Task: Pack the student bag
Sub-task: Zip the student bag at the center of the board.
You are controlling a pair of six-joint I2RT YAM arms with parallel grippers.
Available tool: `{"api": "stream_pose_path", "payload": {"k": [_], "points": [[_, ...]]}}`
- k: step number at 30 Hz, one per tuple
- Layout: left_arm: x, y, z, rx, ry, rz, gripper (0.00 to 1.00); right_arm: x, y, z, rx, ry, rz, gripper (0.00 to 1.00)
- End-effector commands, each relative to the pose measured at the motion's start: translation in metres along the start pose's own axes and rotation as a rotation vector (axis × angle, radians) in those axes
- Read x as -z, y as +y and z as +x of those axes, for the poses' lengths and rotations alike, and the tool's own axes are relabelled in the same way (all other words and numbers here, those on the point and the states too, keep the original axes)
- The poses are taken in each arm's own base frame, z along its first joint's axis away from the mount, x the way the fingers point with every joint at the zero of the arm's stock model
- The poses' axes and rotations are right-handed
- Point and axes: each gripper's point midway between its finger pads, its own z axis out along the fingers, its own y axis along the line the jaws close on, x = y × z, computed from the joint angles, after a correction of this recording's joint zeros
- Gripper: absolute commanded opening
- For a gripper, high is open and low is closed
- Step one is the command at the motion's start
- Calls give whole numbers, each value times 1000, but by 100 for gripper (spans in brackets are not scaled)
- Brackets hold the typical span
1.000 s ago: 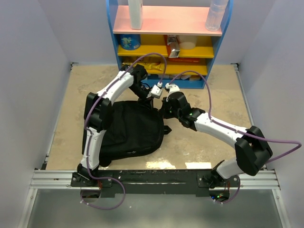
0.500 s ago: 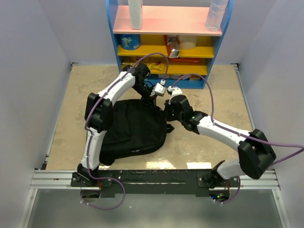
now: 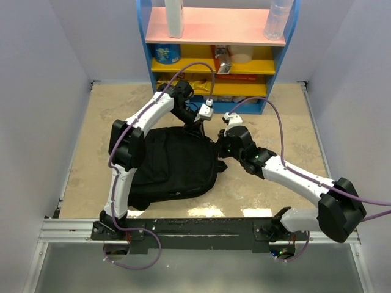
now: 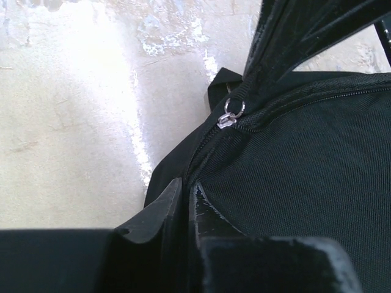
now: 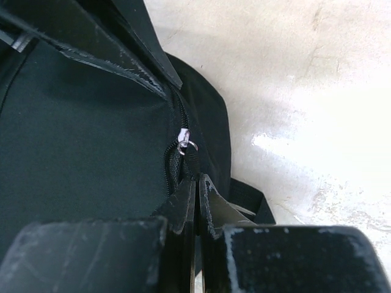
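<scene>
The student bag [image 3: 171,165], a large black backpack, lies flat on the table left of centre. My left gripper [image 3: 197,124] reaches over its far edge and is shut on the bag's fabric [image 4: 305,159] right beside the zipper track. The silver zipper slider [image 4: 226,119] sits just ahead of the left fingertips [image 4: 174,186]. My right gripper [image 3: 220,148] is at the bag's right top corner, shut on the black pull strap [image 5: 194,163] that hangs from the slider's ring [image 5: 189,145]. The two grippers face each other, a short way apart along the zipper.
A blue shelf unit [image 3: 214,55] with pink and yellow boards stands at the back, with bottles and packets on it. White walls close in left and right. A loose bag strap [image 3: 218,166] pokes out at the bag's right edge.
The right arm has swung to the right and nearer with the pull strap, and the bag's right edge has followed. The left gripper has shifted slightly toward the shelf.
</scene>
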Motion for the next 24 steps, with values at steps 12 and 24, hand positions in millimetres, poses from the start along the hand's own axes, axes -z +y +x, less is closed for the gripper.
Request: {"api": "stream_pose_path", "payload": {"k": [12, 24], "points": [[18, 18, 11, -68, 59, -67, 27, 1, -15, -36, 171, -42, 113, 0], [-9, 12, -16, -77, -38, -20, 57, 1, -6, -40, 175, -63, 92, 0]]}}
